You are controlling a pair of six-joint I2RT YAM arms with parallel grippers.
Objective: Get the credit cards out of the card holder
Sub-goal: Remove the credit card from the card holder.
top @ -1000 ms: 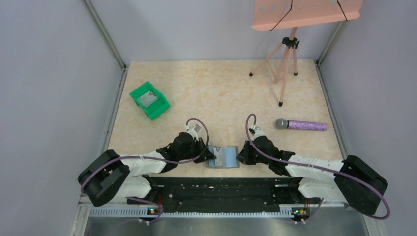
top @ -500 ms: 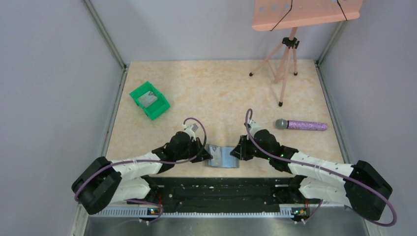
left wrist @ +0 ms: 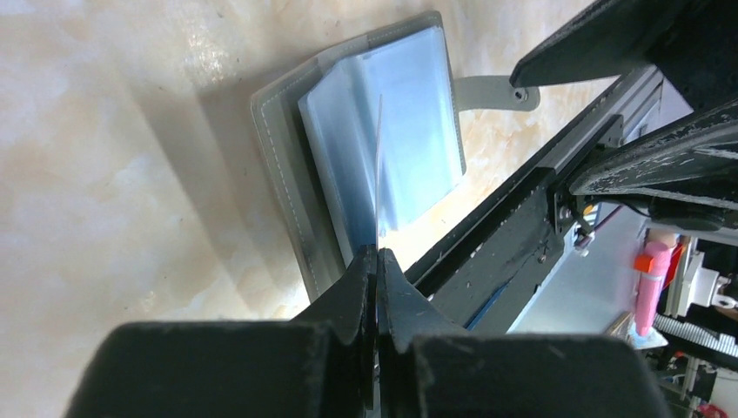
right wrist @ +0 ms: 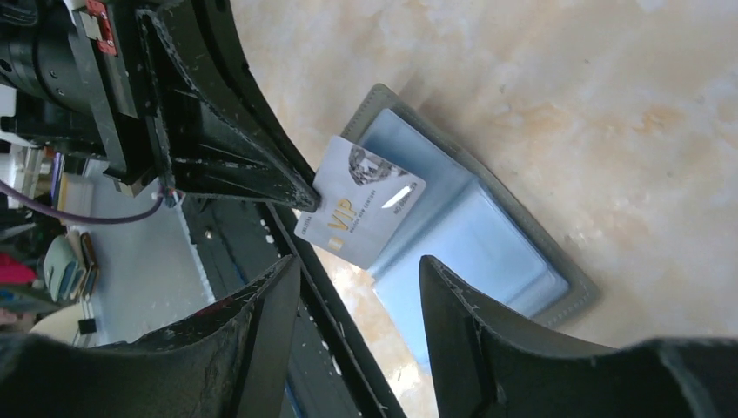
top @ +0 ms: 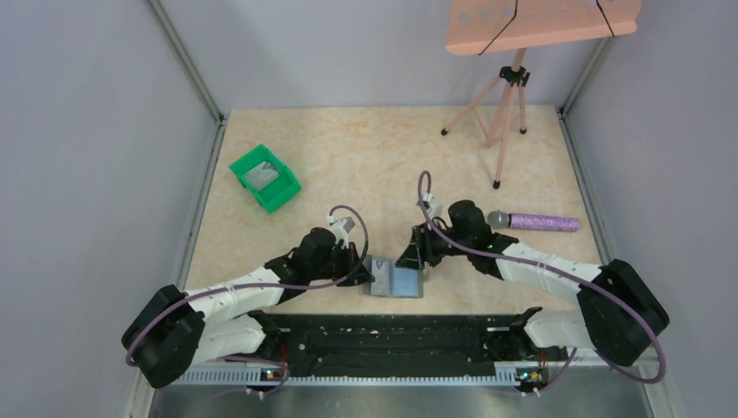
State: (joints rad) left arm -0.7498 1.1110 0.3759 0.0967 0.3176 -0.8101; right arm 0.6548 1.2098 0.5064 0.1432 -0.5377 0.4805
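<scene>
Two arms reach in at the card holder [top: 399, 280]. It lies open and flat on the surface [top: 383, 148] near the front edge, just beside the black rail [top: 392, 335]. The blue-grey sleeves face up, with the grey cover showing as a border round them.

Left claw [top: 372, 273]: fingers together, clamped on one long edge of a card [right wrist: 361, 213]. The card is white with gold "VIP" print and some grey artwork at one end. It is held roughly on edge over the holder's sleeves. The left wrist view gets it edge-on, a thin line running away from the fingertips. The right wrist view shows its whole face, so it reads as out of the sleeves. Can't tell whether its lower edge touches them.

Right claw [top: 416, 258]: fingers apart, nothing between them. It hangs over the holder's right end with the tips pointing down at it. No contact with card or holder that I can see.

Rest of the surface:
- Green bin [top: 265, 178] at far left, something flat and grey inside, well apart from the holder.
- Microphone [top: 533, 222] with a purple handle, lying on its side just right of the right arm.
- Pink tripod stand [top: 509, 104] at far right.
</scene>
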